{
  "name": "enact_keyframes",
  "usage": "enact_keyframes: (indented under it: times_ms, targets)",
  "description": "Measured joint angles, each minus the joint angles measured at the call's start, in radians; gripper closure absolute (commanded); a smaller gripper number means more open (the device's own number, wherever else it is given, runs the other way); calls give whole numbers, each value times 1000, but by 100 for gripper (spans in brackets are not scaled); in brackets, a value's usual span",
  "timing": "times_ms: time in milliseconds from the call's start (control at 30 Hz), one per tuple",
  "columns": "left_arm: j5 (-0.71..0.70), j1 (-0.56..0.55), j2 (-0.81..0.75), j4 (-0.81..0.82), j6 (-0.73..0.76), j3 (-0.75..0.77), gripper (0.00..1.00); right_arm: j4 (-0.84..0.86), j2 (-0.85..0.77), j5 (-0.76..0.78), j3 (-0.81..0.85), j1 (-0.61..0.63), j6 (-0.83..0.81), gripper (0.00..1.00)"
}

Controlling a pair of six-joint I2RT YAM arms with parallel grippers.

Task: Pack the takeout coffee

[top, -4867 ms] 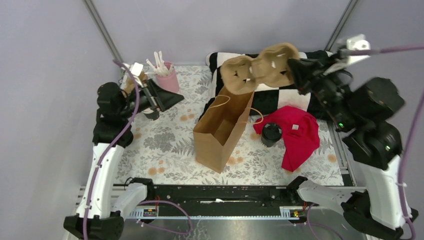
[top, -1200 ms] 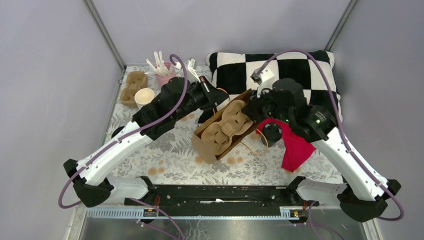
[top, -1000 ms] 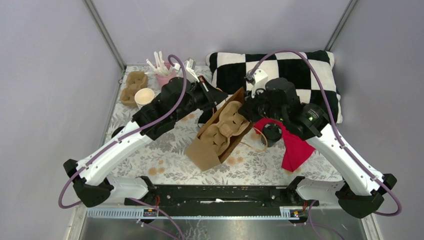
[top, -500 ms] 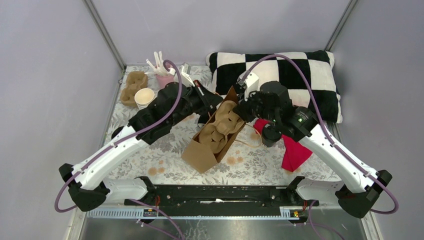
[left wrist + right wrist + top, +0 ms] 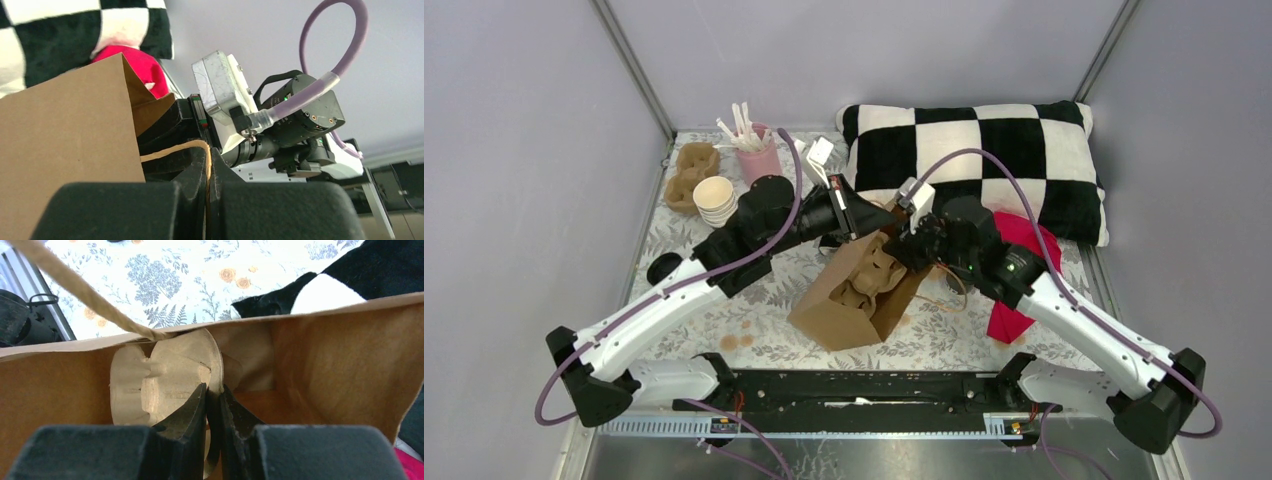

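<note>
From above, the paper bag [image 5: 839,315] leans open on the bench [image 5: 754,290] with the cup carrier [image 5: 864,275] wedged in its mouth. Both arms crowd it, the right one crossing the red cloth [image 5: 1009,320] below the checkered pillow [image 5: 994,150]. The takeout coffee shows partly beside the bag, under the right arm. Left wrist: the left tool [image 5: 207,200] is clenched on the bag handle [image 5: 172,150]. Right wrist: the right tool [image 5: 214,405] grips the cup carrier's rim inside the bag — brown walls all round.

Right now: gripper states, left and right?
Left gripper: closed on the bag handle.
Right gripper: closed on the cup carrier, inside the paper bag.
</note>
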Motion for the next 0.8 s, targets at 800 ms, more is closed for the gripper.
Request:
enact_keyframes:
  times_ms: [800]
  targets:
    - [199,0,-63,285,12,-164,100,202,-145,9,-220,0,-73,100]
